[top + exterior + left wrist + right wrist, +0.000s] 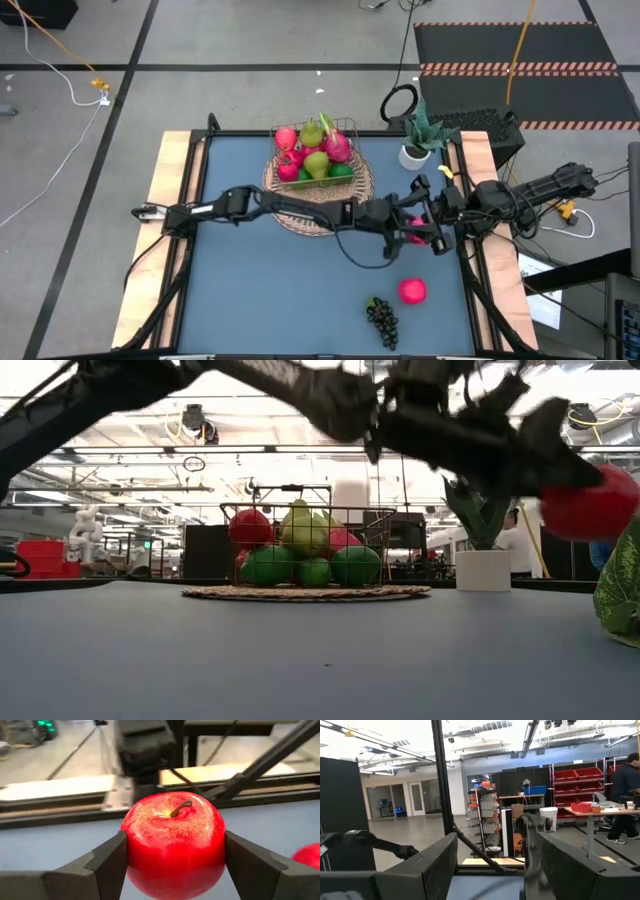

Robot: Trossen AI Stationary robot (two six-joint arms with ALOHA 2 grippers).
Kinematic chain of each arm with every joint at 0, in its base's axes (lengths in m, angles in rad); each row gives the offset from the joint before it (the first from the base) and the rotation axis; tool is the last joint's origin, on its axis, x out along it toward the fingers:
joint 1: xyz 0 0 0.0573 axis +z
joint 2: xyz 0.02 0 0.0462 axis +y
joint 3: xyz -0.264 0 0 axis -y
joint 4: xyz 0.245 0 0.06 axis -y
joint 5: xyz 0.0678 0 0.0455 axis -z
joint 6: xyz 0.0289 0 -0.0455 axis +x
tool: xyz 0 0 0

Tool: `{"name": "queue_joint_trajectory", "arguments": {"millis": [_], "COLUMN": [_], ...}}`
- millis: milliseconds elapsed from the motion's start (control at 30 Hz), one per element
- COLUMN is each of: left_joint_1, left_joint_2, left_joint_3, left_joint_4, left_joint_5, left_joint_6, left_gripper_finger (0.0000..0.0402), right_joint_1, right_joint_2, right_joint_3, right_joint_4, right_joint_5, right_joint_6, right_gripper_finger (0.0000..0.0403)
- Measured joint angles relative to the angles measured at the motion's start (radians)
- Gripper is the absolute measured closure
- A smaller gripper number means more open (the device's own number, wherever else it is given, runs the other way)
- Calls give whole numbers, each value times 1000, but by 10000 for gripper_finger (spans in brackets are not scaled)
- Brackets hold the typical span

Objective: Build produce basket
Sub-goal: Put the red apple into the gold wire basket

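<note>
My left arm reaches across the table to its right side, where my left gripper [411,228] is shut on a red apple [172,845], seen in the low view as the apple [592,502] above the tabletop. My right gripper [495,870] is open and touches nothing; it sits close beside the left one near the right edge [440,208]. The wire basket [316,150] stands on a round wicker mat [300,205] at the far middle, holding red, pink and green fruits [300,550]. A pink fruit [411,290] and dark grapes [381,320] lie on the table. My left gripper pinches the apple between its two fingers [107,862], one on each side of its round body [135,845]. The stem [180,809] faces back toward the wrist. The fingers slant down from the table's left. The apple is lifted clear of the table.
A potted green plant [418,140] stands at the far right corner. A green textured thing [622,590] shows at the low view's right edge. The blue tabletop's left half and near left [260,290] are bare. Wooden rails run along both sides.
</note>
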Motion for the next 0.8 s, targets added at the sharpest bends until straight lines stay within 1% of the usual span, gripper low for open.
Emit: {"name": "queue_joint_trajectory", "arguments": {"millis": [67,200,333,467,567,700,800], "left_joint_1": [0,-8,-6,0,0,0,7], "left_joint_2": [-53,-136,-209,-274,-298,-324,-347], "left_joint_3": [0,0,0,0,0,0,0], "left_joint_4": [-106,-226,-320,-497,-639,-759,-794], "left_joint_5": [-44,-150,-224,-360,-467,-550,-580], "left_joint_6": [31,81,91,77,39,4,-3], "left_gripper_finger": [114,102,119,120,119,109,118], "right_joint_1": [0,0,0,10,30,62,81], "right_joint_2": [-6,-10,-13,-16,-28,-43,-51], "right_joint_3": [0,0,0,0,0,0,0], "right_joint_4": [-7,-21,-17,-17,-18,-21,-21], "right_joint_5": [0,0,0,-1,-2,-3,-2], "right_joint_6": [0,13,19,19,19,0,-7], "right_gripper_finger": [138,138,138,138,138,138,138]}}
